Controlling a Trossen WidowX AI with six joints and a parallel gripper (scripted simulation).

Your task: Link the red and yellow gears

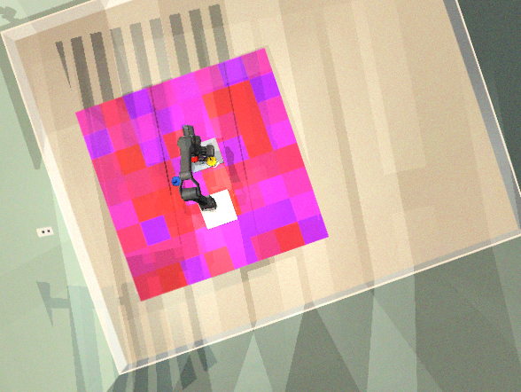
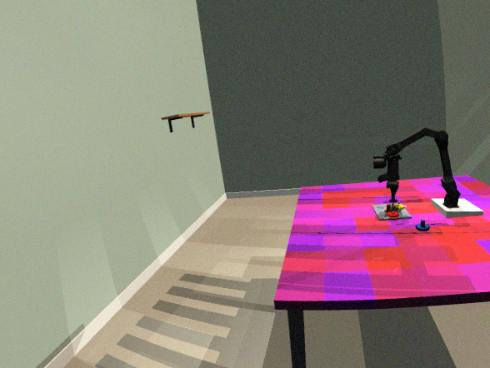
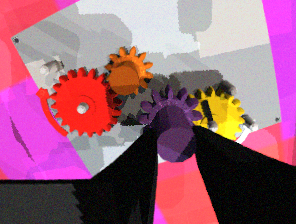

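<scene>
My gripper (image 3: pixel 174 134) (image 2: pixel 392 201) is shut on the purple gear (image 3: pixel 170 102) by its knob and holds it above the grey board (image 3: pixel 240 62) (image 2: pixel 380 212). In the wrist view the purple gear shows between the red and yellow gears and overlaps the yellow gear's left edge. The red gear (image 3: pixel 92 95) (image 2: pixel 392 215) (image 1: pixel 194 159) sits at the board's left. The orange gear (image 3: pixel 129 75) is on the board at the red gear's upper right. The yellow gear (image 3: pixel 227 112) (image 1: pixel 212 161) with its black stripe sits at the right. Whatever lies under the purple gear is hidden.
A blue gear (image 1: pixel 175 181) (image 2: pixel 422 226) stands on the table off the board. An empty peg (image 3: pixel 46 69) shows at the red gear's upper left; another peg (image 3: pixel 228 87) stands behind the yellow gear. The arm's white base plate (image 1: pixel 226 217) (image 2: pixel 472 210) is on the table.
</scene>
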